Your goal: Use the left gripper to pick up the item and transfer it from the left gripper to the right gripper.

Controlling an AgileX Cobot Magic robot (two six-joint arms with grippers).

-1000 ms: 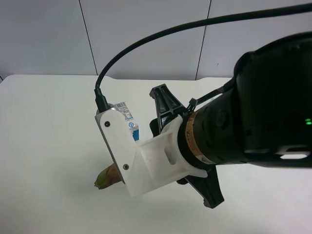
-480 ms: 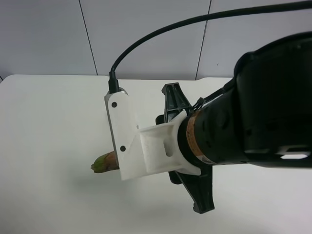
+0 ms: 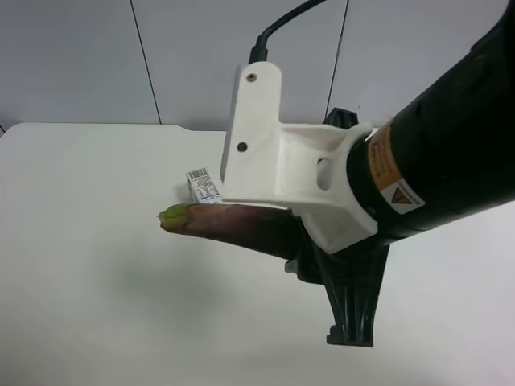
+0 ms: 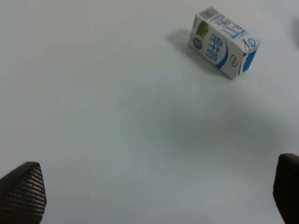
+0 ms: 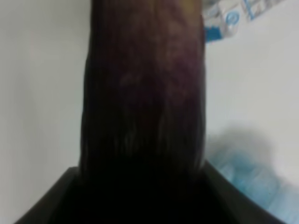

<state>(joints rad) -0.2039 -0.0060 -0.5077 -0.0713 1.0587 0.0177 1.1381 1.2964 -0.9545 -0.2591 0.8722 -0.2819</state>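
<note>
**Eggplant (image 3: pixel 233 225) aloft in right gripper (image 3: pixel 307 245); left gripper (image 4: pixel 154 196) empty.**

Risk, as I judge it: the grip sits at the thick dark end and most of the length juts out free to the green tip, so a wrist tilt or a quick move could pivot the eggplant or slide it out, dropping it to the tabletop (image 3: pixel 80 281) near the carton (image 4: pixel 223 43). I cannot see the grip depth: the white mount hides the right jaws from above and the wrist view is blurred. Position: it runs lengthwise out from between the right jaws, roughly level and clear of the tabletop. I take those jaws as closed on it. The left jaws are spread wide, with nothing between them.
</note>
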